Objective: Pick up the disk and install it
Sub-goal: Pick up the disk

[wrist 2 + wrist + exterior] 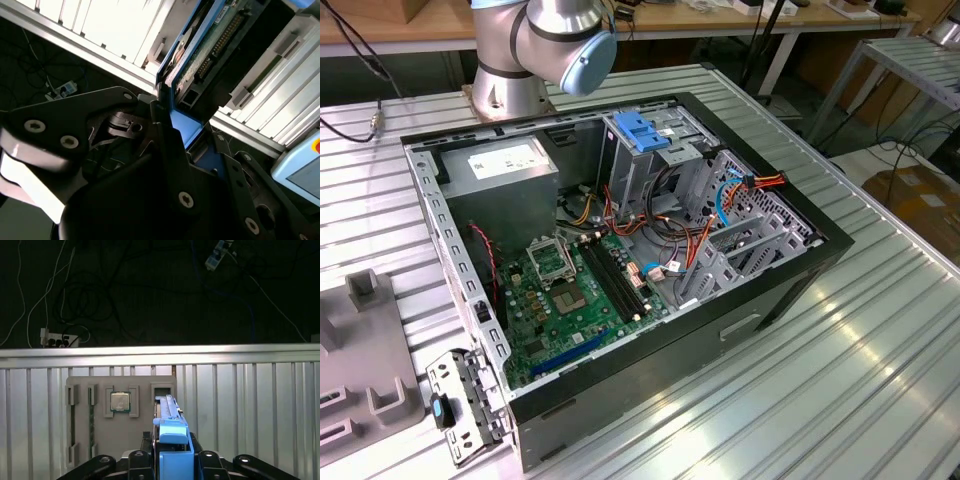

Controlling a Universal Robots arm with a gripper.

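the disk [168, 411] is gripped on edge, its blue carrier frame [186, 129] pinched between the closed fingers of the gripper [173, 455], held in the air above the grey parts tray [120, 440], judged to have been stood upright there so the frame was reachable.

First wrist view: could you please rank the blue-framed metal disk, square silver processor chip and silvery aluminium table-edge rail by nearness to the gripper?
1. Blue-framed metal disk, clamped in the gripper.
2. Square silver processor chip, seated in the flat grey tray beyond.
3. Silvery aluminium table-edge rail, past the tray.
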